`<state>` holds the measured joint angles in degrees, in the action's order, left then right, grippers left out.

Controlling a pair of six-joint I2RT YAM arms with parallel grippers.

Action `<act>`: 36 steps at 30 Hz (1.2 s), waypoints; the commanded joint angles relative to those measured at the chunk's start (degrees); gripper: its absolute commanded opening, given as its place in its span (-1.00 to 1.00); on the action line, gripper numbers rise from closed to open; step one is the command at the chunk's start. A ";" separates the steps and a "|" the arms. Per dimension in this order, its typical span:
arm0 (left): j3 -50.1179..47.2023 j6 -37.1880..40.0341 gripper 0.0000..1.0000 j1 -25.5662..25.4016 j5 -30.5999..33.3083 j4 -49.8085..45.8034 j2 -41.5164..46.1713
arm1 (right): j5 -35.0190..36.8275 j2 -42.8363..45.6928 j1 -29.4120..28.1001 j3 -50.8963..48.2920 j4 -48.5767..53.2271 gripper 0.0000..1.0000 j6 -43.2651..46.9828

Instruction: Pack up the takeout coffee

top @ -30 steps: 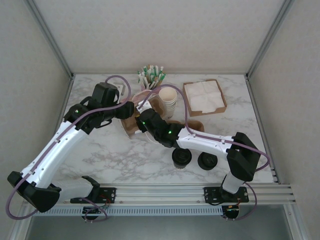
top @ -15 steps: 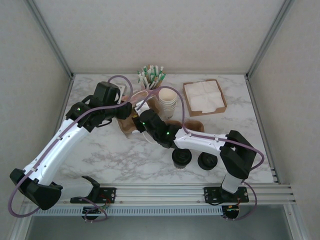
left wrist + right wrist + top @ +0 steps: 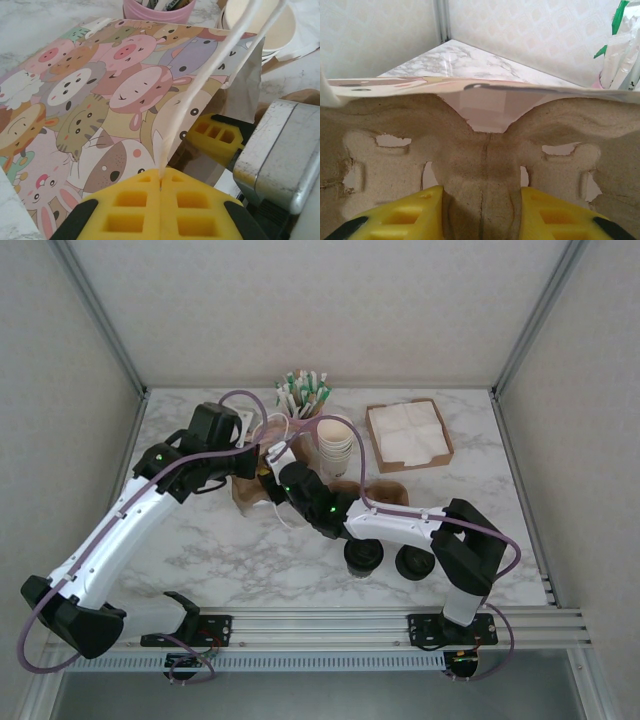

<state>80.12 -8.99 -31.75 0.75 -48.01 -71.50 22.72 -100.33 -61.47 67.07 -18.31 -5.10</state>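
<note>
Coffee stands nearest the arm bases: the takeout coffee cup (image 3: 364, 553) with its black lid sits on the marble table (image 3: 220, 550), with a second lidded cup (image 3: 414, 561) just beside it on the right, both apart from the grippers. Farther in, the left gripper (image 3: 160, 184) is pinched fully together on the white handle (image 3: 200, 95) of a paper bag (image 3: 100, 100) printed with cartoon animals. The right gripper (image 3: 481, 200) has its yellow fingers partway apart, either side of the centre ridge of a brown pulp cup carrier (image 3: 485, 130), which sits at the bag's mouth. Beyond them stand a stack of lidless cream cups (image 3: 338, 445), a pink holder (image 3: 159, 10) of wrapped sticks, and a napkin box (image 3: 408, 435).
</note>
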 commanded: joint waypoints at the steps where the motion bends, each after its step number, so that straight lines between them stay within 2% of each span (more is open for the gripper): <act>1: 3.22 -0.99 -1.00 0.37 -4.03 1.10 0.09 | -0.81 0.72 0.12 -0.86 -4.12 -0.27 0.35; 10: 5.47 -5.96 -1.00 0.37 -12.68 0.81 2.95 | -1.92 7.92 -0.53 -2.47 -0.43 -0.29 0.01; 18: 2.48 -16.70 -1.00 0.37 -18.50 4.08 8.91 | -2.26 18.30 -4.00 -0.65 17.26 -0.30 -1.10; 24: -5.90 -29.57 -1.00 0.19 -20.46 9.80 16.77 | -1.62 23.72 -5.39 3.91 36.15 -0.30 -6.70; 29: -14.02 -39.16 -1.00 -0.07 -22.00 14.42 22.31 | -2.42 26.04 -6.98 6.82 45.91 -0.30 -9.09; 33: -18.81 -41.32 -1.00 -0.07 -21.23 15.79 23.38 | -2.07 25.56 -7.70 8.14 51.04 -0.30 -9.07; 36: -18.03 -40.19 -1.00 0.03 -20.57 15.02 21.98 | 0.01 24.22 -7.69 7.34 52.18 -0.30 -7.51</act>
<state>61.84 -47.18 -31.44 -19.27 -35.40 -48.90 20.95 -75.31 -68.58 73.56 28.71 -12.86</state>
